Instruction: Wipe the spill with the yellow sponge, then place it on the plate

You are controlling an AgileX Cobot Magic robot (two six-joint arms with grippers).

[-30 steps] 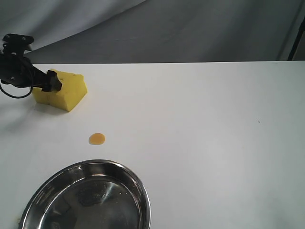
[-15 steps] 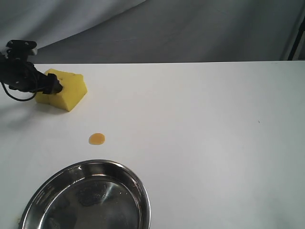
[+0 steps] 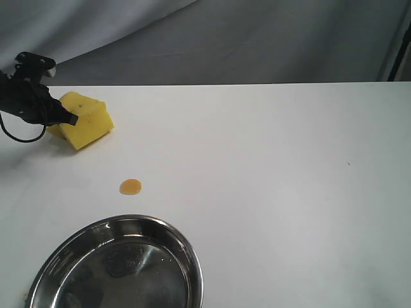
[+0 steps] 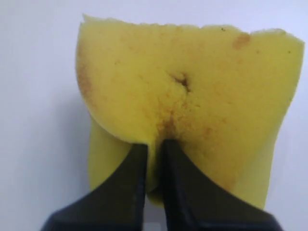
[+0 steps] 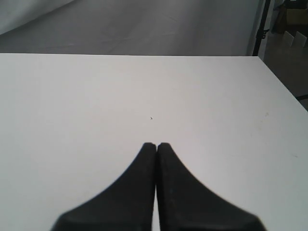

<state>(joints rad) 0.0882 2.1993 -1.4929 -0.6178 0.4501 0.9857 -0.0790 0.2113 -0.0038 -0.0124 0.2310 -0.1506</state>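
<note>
The yellow sponge (image 3: 85, 119) is at the far left of the white table, tilted with one end raised. My left gripper (image 3: 69, 119) is shut on it, pinching the foam. In the left wrist view the sponge (image 4: 192, 86) fills the picture, and the left gripper (image 4: 155, 147) squeezes a fold of it between both black fingers. The spill (image 3: 130, 187) is a small round amber spot on the table, nearer the front than the sponge. The plate (image 3: 70, 247) is a shiny steel dish at the front left. My right gripper (image 5: 156, 145) is shut on nothing, above bare table; the exterior view does not show it.
The white table (image 3: 276, 179) stretches wide to the right, with a tiny dark speck (image 3: 349, 163) on it. Grey cloth (image 3: 257, 38) hangs behind. A dark stand (image 3: 401, 51) rises at the far right edge.
My left gripper has closed on the sponge, tipping it up and shifting it a little left. The spill and plate have not moved.
</note>
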